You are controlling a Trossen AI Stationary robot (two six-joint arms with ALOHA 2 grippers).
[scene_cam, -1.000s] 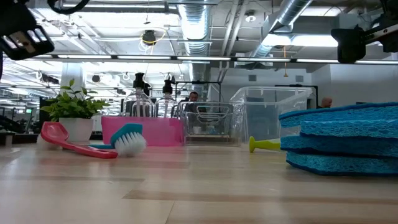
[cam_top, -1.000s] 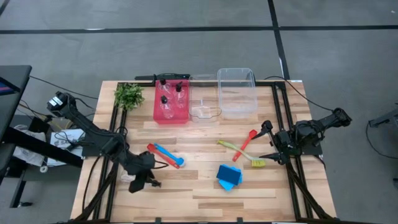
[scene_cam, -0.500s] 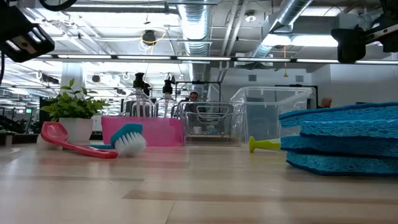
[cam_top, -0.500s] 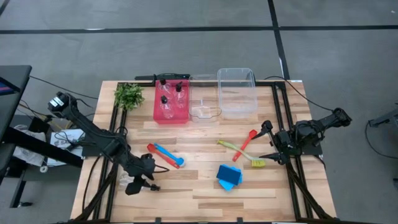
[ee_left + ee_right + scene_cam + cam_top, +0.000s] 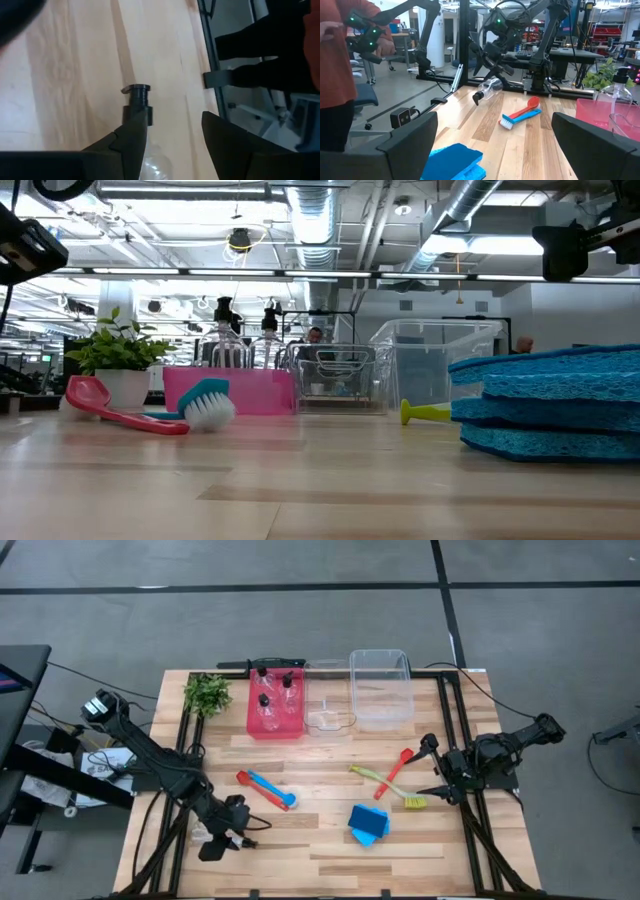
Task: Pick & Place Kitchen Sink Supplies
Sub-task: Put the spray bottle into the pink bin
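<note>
A small clear bottle with a black cap [image 5: 490, 88] lies below the fingers of my left hand [image 5: 175, 117] at the front left corner of the pale wooden desk [image 5: 320, 850], well apart from everything else. It lies on the wood with its cap pointing out past the fingertips. There is open space between the fingers, so this hand is parted rather than clamped.

Three matching bottles [image 5: 272, 700] stand upright in the red plastic bin [image 5: 252, 712] at the back of the desk, which I judge is where this fourth one belongs. My hand is turned so the bottle lies lengthwise below it, probably for a firm hold on the body rather than the narrow neck.

The other supplies lie loose mid-desk:
- a red-and-blue pair of long-handled brushes [image 5: 265, 790], nearest my left hand
- a stack of blue rectangular sponges [image 5: 368, 823]
- a yellow-green brush [image 5: 388, 787] crossed by a red utensil [image 5: 397, 770]

My right hand [image 5: 432, 771] waits at the right edge just beside that crossed pair, spread wide and holding nothing. Two clear plastic bins [image 5: 404, 690] and a leafy green plant [image 5: 207, 693] flank the red bin.
</note>
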